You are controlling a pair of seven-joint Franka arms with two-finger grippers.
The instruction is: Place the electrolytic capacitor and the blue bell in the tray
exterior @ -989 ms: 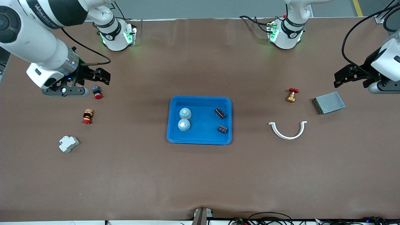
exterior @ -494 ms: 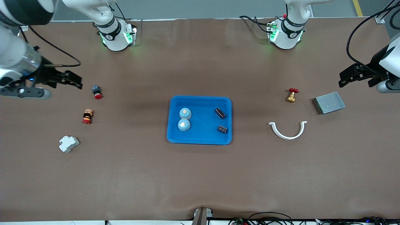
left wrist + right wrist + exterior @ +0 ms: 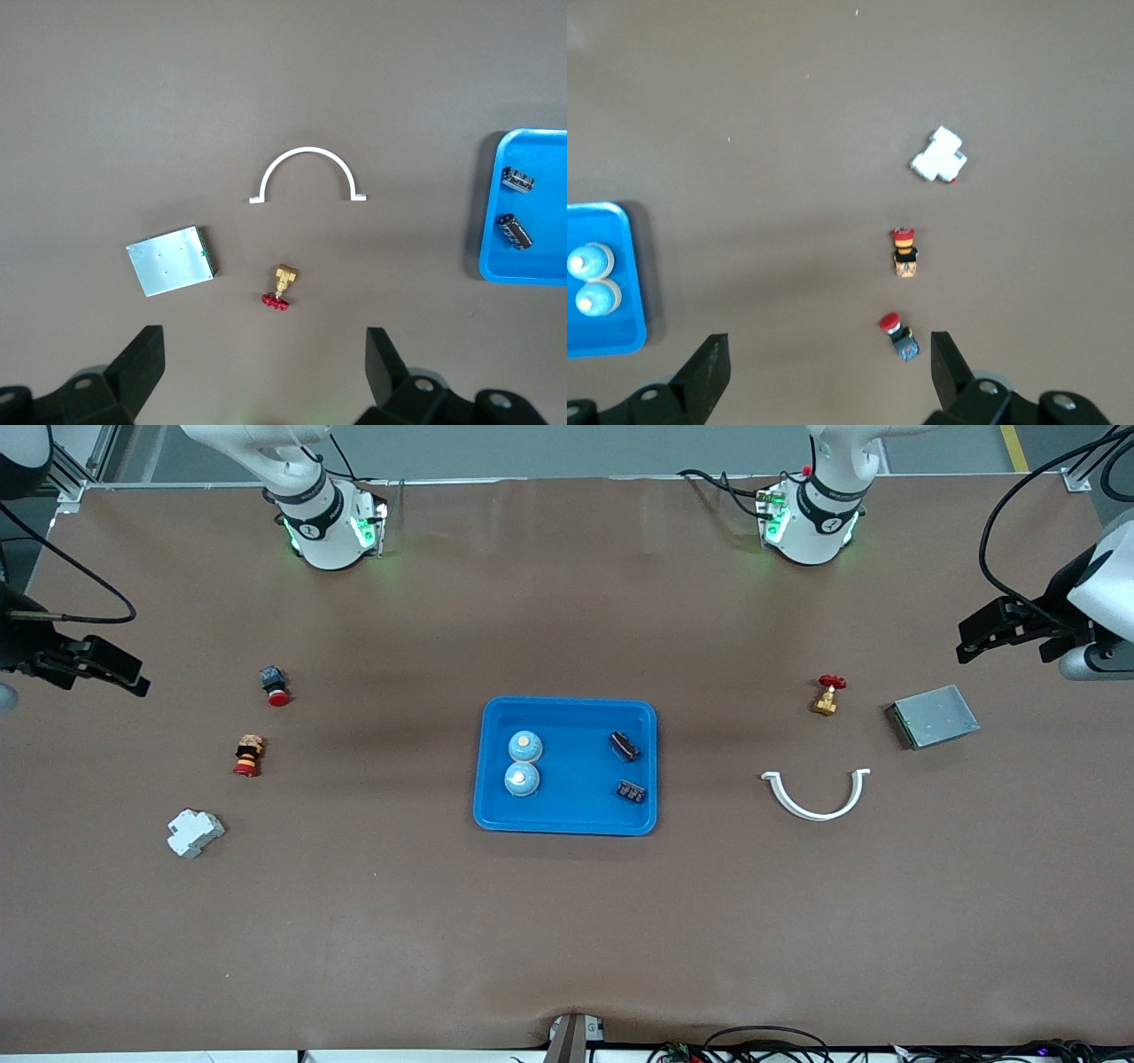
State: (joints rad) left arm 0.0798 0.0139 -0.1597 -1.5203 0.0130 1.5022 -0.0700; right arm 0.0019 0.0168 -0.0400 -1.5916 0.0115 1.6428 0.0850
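The bright blue tray (image 3: 567, 815) lies in the middle of the table. Two blue bells (image 3: 524, 747) (image 3: 522, 779) stand in its half toward the right arm's end. Two black electrolytic capacitors (image 3: 624, 746) (image 3: 631, 791) lie in its half toward the left arm's end. My left gripper (image 3: 979, 638) is open and empty, up over the table near the grey box. My right gripper (image 3: 124, 673) is open and empty over the table's edge at the right arm's end. The left wrist view shows the tray (image 3: 523, 270) and capacitors (image 3: 518, 179). The right wrist view shows the tray (image 3: 607, 341) and bells (image 3: 589, 261).
Toward the right arm's end lie a red-capped push button (image 3: 275, 685), a red and yellow stacked part (image 3: 248, 755) and a white breaker (image 3: 194, 832). Toward the left arm's end lie a brass valve with a red handle (image 3: 827, 695), a grey metal box (image 3: 935, 716) and a white curved clip (image 3: 817, 794).
My right arm has drawn away from the red push button toward its end of the table. My left gripper has barely shifted. Nothing on the table moved.
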